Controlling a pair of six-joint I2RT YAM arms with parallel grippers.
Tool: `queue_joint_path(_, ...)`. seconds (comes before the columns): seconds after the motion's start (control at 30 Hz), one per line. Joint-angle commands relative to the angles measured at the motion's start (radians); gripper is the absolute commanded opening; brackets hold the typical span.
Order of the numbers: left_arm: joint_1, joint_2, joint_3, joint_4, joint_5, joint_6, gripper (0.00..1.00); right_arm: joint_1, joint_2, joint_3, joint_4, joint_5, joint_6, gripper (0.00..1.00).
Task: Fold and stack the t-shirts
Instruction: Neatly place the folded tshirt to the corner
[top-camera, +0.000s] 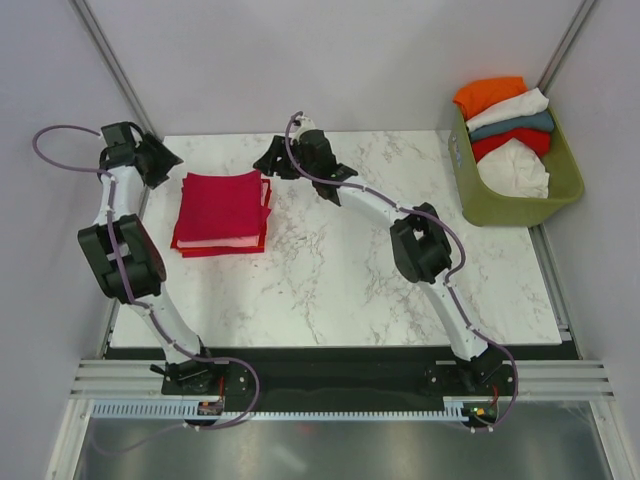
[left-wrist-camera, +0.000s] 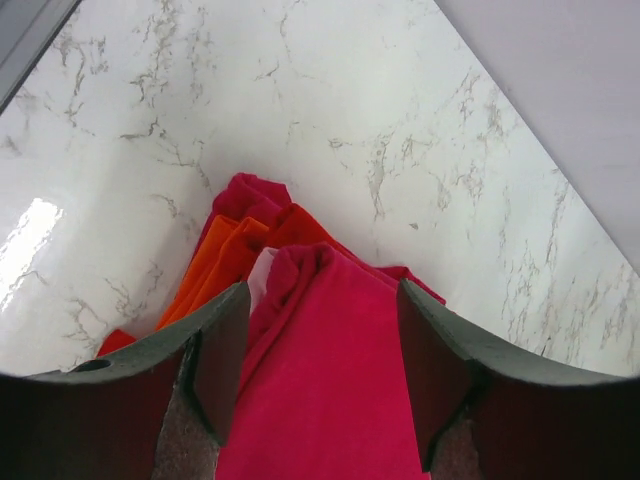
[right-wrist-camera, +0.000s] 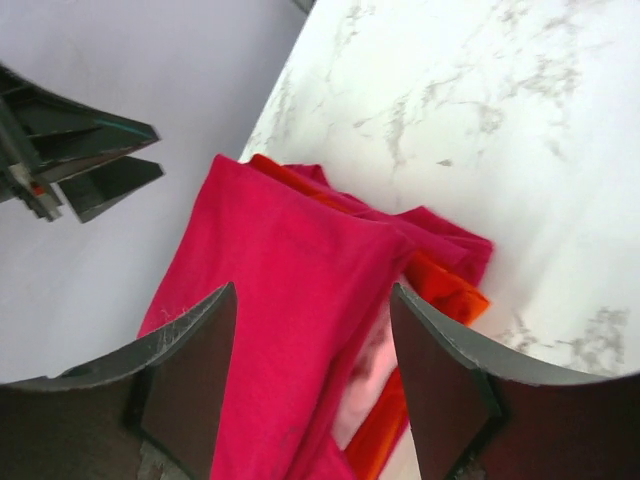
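A folded stack of t-shirts lies at the table's far left, with a crimson t-shirt (top-camera: 220, 205) on top, a pink edge (top-camera: 215, 241) below it and an orange-red layer (top-camera: 215, 250) at the bottom. My left gripper (top-camera: 170, 160) hovers at the stack's far left corner. In the left wrist view it (left-wrist-camera: 322, 370) is open, the crimson cloth (left-wrist-camera: 330, 400) lying loose beneath the jaws and orange folds (left-wrist-camera: 215, 265) beside it. My right gripper (top-camera: 268, 162) hovers at the far right corner. It (right-wrist-camera: 312, 380) is open too, above the crimson cloth (right-wrist-camera: 280, 290), a pink layer (right-wrist-camera: 365, 380) and an orange one (right-wrist-camera: 445, 290).
An olive-green basket (top-camera: 570, 190) stands off the table's far right corner. It holds orange (top-camera: 488, 95), white (top-camera: 510, 108), teal (top-camera: 520, 126), red (top-camera: 515, 143) and another white (top-camera: 518, 168) shirt. A marble table (top-camera: 340, 280) spreads between stack and basket. Grey walls close in behind and to the left.
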Motion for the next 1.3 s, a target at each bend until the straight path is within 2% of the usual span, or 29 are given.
queue_joint_path(0.0,0.004,-0.091,-0.017,0.076,-0.006,-0.007,0.68,-0.004,-0.1,-0.064,0.032,0.036,-0.045,0.7)
queue_joint_path(0.1,0.004,-0.164,-0.061,0.076,0.009,-0.009,0.67,-0.003,-0.199,-0.171,0.032,0.039,-0.08,0.67)
queue_joint_path(0.3,-0.016,-0.321,-0.187,0.079,0.034,-0.022,0.64,0.0,-0.343,-0.362,0.026,-0.051,-0.087,0.63)
queue_joint_path(0.43,-0.026,-0.417,-0.352,0.129,0.056,-0.042,0.61,0.032,-0.387,-0.448,0.019,-0.114,-0.082,0.47)
queue_joint_path(0.5,-0.026,-0.45,-0.411,0.16,0.069,-0.058,0.61,0.048,-0.381,-0.455,0.027,-0.173,-0.067,0.34)
queue_joint_path(0.6,-0.023,-0.491,-0.497,0.205,0.098,-0.079,0.58,0.082,-0.365,-0.436,0.041,-0.232,-0.029,0.22)
queue_joint_path(0.73,-0.018,-0.511,-0.584,0.245,0.126,-0.104,0.49,0.137,-0.293,-0.359,0.033,-0.282,0.008,0.18)
queue_joint_path(0.8,-0.003,-0.511,-0.612,0.283,0.139,-0.128,0.45,0.141,-0.248,-0.31,0.08,-0.327,0.094,0.11)
queue_joint_path(0.87,0.019,-0.505,-0.647,0.336,0.193,-0.16,0.33,0.141,-0.179,-0.272,0.149,-0.381,0.19,0.06)
queue_joint_path(0.97,0.02,-0.499,-0.669,0.363,0.231,-0.174,0.16,0.143,-0.098,-0.198,0.154,-0.384,0.238,0.0)
queue_joint_path(1.03,0.022,-0.499,-0.678,0.374,0.239,-0.179,0.04,0.145,-0.041,-0.156,0.151,-0.395,0.278,0.0)
queue_joint_path(1.27,0.02,-0.482,-0.727,0.389,0.207,-0.203,0.02,0.143,0.117,-0.055,0.231,-0.447,0.459,0.0)
